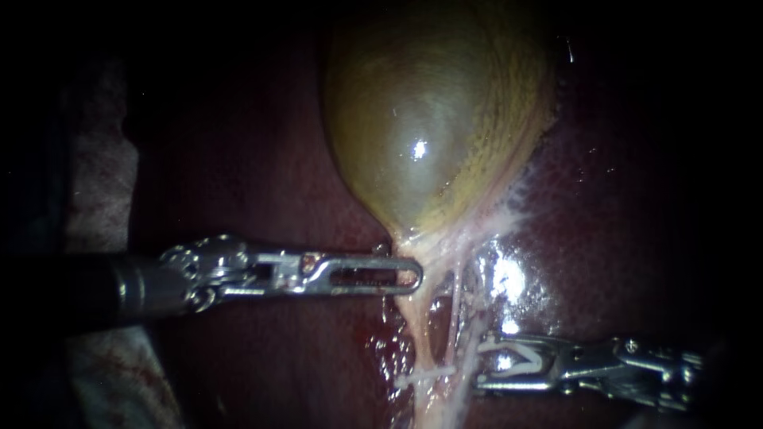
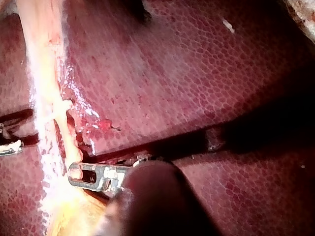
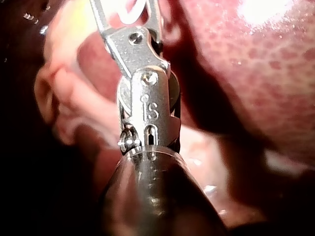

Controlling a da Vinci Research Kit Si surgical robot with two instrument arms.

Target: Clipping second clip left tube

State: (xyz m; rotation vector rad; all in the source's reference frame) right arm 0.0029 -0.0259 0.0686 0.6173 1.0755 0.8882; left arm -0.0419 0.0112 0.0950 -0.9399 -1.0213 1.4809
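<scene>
The yellow-green gallbladder (image 1: 433,119) hangs over the dark red liver (image 1: 262,159). From its neck two pale tubes run down: the left tube (image 1: 421,334) and a thinner right tube (image 1: 455,314). A white clip (image 1: 425,373) crosses the left tube low down, also seen as the clip (image 2: 56,110) in the left wrist view. My left instrument (image 1: 413,276) comes in level and its slotted jaws are shut on tissue at the gallbladder's neck. My right instrument (image 1: 481,364) stands just right of both tubes and is around neither; its spread jaws hold a white clip (image 1: 513,361).
Wet, glistening tissue (image 1: 505,278) lies right of the tubes. A pale cloth (image 1: 99,183) sits at the far left edge. In the right wrist view the right instrument (image 3: 130,10) points at pale tissue (image 3: 69,93) beside the liver (image 3: 256,73).
</scene>
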